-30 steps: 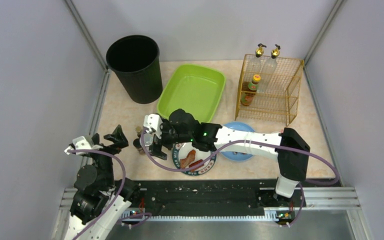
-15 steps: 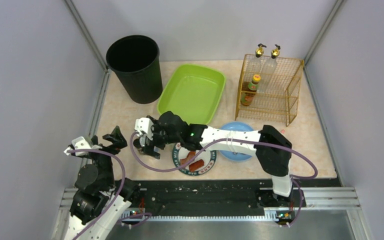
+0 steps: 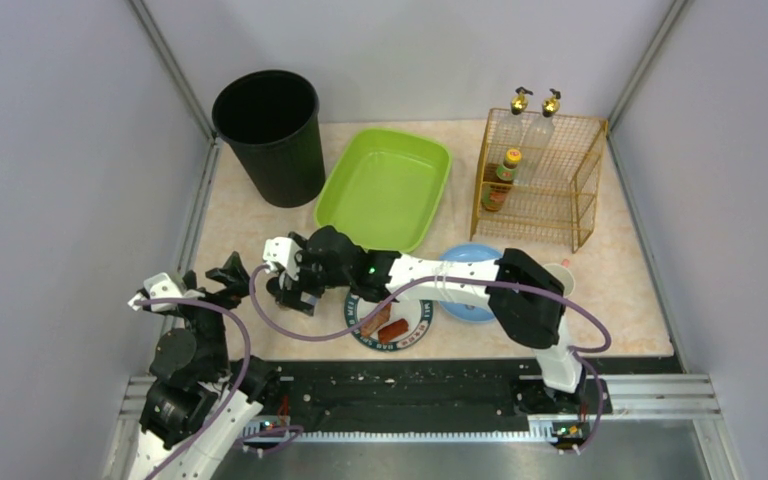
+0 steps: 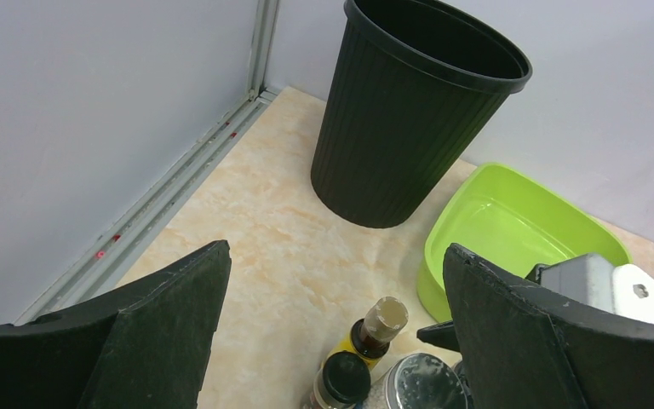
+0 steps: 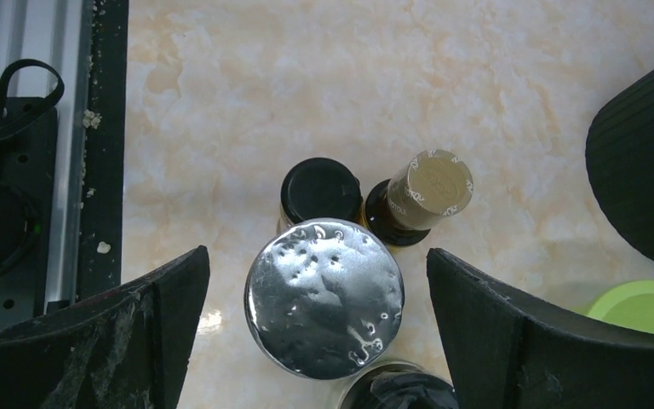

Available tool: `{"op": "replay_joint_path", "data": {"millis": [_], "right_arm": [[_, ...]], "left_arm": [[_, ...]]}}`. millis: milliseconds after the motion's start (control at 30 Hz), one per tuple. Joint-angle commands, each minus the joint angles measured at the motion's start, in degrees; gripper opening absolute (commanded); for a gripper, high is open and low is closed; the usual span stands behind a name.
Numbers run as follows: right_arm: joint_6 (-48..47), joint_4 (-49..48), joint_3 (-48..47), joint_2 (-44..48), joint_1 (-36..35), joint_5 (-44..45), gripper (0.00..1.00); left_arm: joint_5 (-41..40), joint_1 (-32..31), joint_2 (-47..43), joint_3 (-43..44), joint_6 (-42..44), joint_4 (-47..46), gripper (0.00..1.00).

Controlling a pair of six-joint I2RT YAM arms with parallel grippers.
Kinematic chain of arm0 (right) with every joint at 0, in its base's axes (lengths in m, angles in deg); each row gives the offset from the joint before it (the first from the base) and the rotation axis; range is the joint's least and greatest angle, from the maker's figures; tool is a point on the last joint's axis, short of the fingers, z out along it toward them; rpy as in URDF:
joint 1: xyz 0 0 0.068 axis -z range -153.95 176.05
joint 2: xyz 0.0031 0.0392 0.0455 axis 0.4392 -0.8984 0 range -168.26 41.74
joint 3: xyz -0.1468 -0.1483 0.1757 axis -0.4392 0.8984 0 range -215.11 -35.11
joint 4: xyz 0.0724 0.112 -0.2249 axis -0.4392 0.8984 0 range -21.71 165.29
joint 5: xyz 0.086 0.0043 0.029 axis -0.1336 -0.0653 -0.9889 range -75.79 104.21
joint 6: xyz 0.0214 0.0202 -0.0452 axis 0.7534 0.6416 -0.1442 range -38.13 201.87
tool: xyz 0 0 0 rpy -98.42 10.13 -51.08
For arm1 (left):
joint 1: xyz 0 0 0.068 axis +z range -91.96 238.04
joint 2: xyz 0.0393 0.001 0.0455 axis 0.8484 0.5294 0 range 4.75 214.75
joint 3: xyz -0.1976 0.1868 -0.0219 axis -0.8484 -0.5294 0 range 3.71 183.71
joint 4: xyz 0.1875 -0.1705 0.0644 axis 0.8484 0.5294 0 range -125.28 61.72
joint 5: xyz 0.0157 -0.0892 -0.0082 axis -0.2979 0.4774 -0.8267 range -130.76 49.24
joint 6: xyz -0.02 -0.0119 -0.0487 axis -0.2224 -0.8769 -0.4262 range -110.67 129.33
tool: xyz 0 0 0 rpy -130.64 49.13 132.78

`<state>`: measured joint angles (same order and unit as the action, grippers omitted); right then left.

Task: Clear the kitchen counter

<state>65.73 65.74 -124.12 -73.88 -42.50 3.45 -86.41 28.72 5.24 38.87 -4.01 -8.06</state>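
Right wrist: right claw (image 5: 308,266) spread wide, silver-lidded jar (image 5: 324,300) between, kitchen counter (image 5: 306,77) beneath.

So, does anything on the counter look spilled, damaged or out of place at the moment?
Two things: the silver lid is dimpled with small dents, and pale crumbs lie scattered on the black rail strip.
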Motion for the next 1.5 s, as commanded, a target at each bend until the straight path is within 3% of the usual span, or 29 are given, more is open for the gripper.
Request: {"op": "replay_joint_path", "data": {"millis": [0,200,333,433,667,1067,1333,1467], "right_arm": [[1.3,-2.2,-2.8,-0.7,0.3,0.1,0.95],[2.1,-1.2,-3.3,-1.5,0.8,-0.6,0.87],[2.4,0.1,-4.2,-1.8,1.0,-1.4,0.73],[2.6,0.8,-4.6,-1.8,1.1,-1.9,0.55],[3.3,1.0,-4.5,0.2,1.1,-1.6,0.01],[7.3,-1.6,-1.7,16.7,0.6,-0.3,0.00],[4.2,0.3,-1.8,30.2,1.4,12.9,0.00],[3.2,2.3,-1.1,35.3,5.3,20.5,0.00]], "left_arm": [[1.0,0.0,-6.9,1.2,0.4,-1.2,0.99],[1.0,0.0,-6.9,1.2,0.4,-1.2,0.99],[1.0,0.0,-6.9,1.2,0.4,-1.2,0.98],[1.1,0.0,-7.0,1.2,0.4,-1.2,0.98],[1.0,0.0,-6.9,1.3,0.5,-1.1,0.98],[1.0,0.0,-6.9,1.4,0.5,-1.1,0.97],[1.1,0.0,-6.9,1.5,0.5,-1.0,0.97],[1.3,0.0,-6.9,1.5,0.4,-1.0,0.97]]}}
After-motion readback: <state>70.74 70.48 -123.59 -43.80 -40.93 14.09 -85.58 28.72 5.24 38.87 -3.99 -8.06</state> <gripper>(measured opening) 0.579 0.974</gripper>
